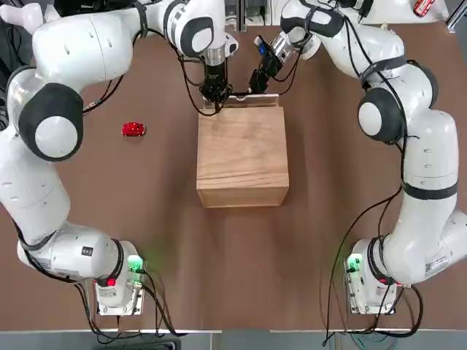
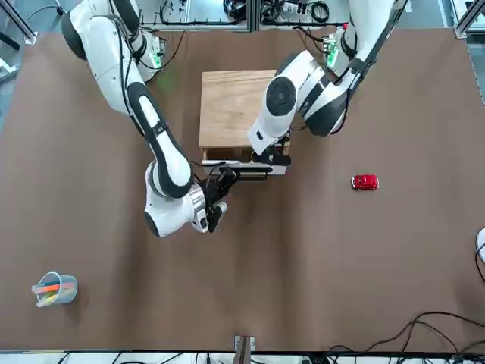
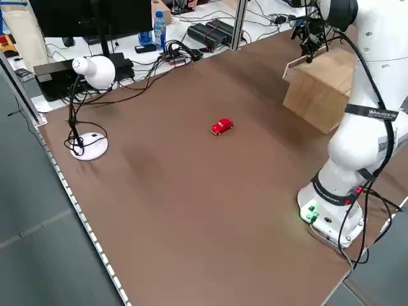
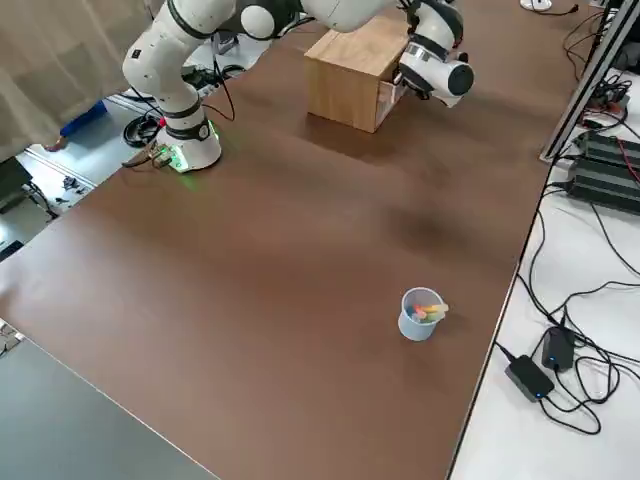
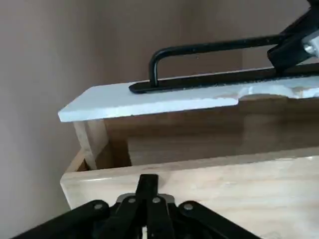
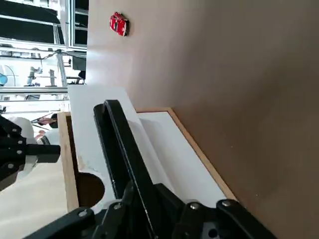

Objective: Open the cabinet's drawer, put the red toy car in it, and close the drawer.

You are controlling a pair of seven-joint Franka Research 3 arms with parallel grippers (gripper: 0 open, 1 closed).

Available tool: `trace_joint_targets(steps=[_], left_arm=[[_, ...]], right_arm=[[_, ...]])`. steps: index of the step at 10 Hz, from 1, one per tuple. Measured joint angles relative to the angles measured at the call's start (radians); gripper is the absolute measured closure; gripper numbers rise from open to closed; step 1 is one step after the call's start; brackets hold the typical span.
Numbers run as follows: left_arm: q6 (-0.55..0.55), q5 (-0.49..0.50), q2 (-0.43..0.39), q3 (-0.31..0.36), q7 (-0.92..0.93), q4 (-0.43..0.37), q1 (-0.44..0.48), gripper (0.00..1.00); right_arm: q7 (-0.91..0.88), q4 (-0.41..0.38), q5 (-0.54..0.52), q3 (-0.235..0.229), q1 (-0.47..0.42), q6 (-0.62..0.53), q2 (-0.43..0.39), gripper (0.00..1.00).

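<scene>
- Brown tabletop [image 1: 233, 255], cabinet [image 1: 242, 155] at frame centre.
- Drawer [image 1: 244, 100] slightly out along its top edge.
- Right tool [image 1: 257, 82] clamped on drawer's black handle [image 5: 209, 47].
- Left tool [image 1: 213, 93] fully closed, empty, over cabinet's edge.
- Red toy car [image 1: 133, 130] mid-left, well apart.

Seen from above, the drawer [image 1: 248, 99] at the cabinet's [image 1: 242, 155] far edge is largely hidden beneath the two grippers, its inside not visible. In the left side view the cabinet is partly masked by the near arm. The contents of the small cup [image 4: 421, 313] are too small to identify. At the right edge of the front view, a white object [image 2: 480, 244] is cut off.
</scene>
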Motion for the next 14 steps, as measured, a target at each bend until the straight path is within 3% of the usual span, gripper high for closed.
trace_joint_targets(steps=[14], left_arm=[[0.000, 0.000, 0.000, -0.001, 0.000, 0.000, 0.001, 0.99]], right_arm=[[0.054, 0.010, 0.087, -0.007, -0.020, 0.186, 0.001, 0.80]])
